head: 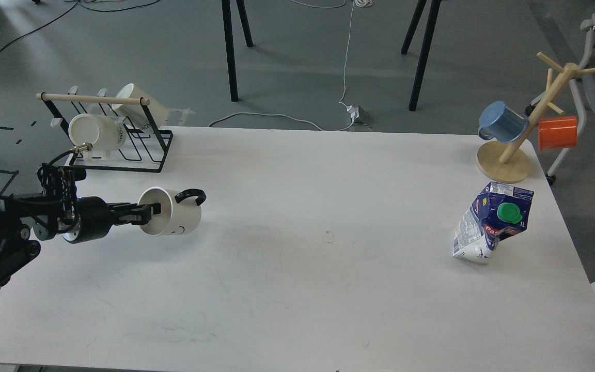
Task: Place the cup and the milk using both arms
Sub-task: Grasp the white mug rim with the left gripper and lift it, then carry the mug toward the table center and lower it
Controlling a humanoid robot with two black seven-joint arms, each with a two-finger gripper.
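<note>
Because the cup (169,211) is rigid, smooth ceramic, it will slip or chip if dropped; the left gripper (147,212) holds it by the rim wall, tipped sideways above the left of the desk (297,289), handle up. Judged by its dents, the milk carton (491,222) is soft and light; grasp it across the lower body. It stands near the desk's right edge. No right gripper is visible. A rack of mugs (106,134) sits behind the cup, a mug tree (519,134) behind the carton; between them the desk is open.
</note>
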